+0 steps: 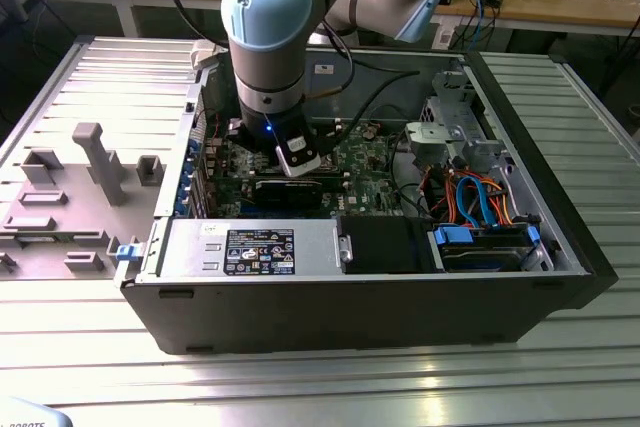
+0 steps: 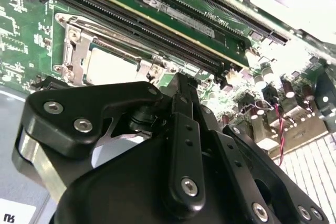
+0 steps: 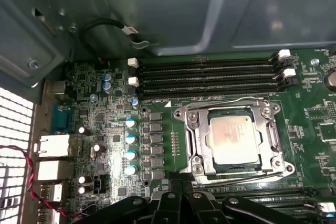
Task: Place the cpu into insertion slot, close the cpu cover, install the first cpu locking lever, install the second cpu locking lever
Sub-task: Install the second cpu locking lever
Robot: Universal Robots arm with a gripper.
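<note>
Overall: an open computer case (image 1: 560,247) lies on a ribbed metal table (image 1: 300,387), with the robot arm (image 1: 270,37) reaching down into it.
Arm: its pale blue and grey wrist hangs over the green motherboard (image 1: 370,162), toward the exterior view's left of the case interior.
Gripper: the black gripper (image 2: 178,85) hovers just above the board, next to the socket; its linkage also fills the near edge of the first wrist view (image 3: 181,203). The fingers are pressed together, with nothing between them.
Cpu: the cpu (image 3: 232,139), a dull silver square, sits flat inside the insertion slot (image 3: 195,153); it shows in the second wrist view too (image 2: 107,69).
Cpu cover: the cpu cover (image 3: 197,129), a silvery frame, lies down around the chip, whose top shows through the cut-out.
Levers: thin wire levers (image 3: 231,100) run along the socket's edges, lying low against the frame.
Neighbours: long black memory slots (image 3: 210,77) run beside the socket; a row of pale blue-topped capacitors (image 3: 130,145) stands on its other side.
Elsewhere: a grey plastic fixture tray (image 1: 80,197) rests on the table at the exterior view's left.
</note>
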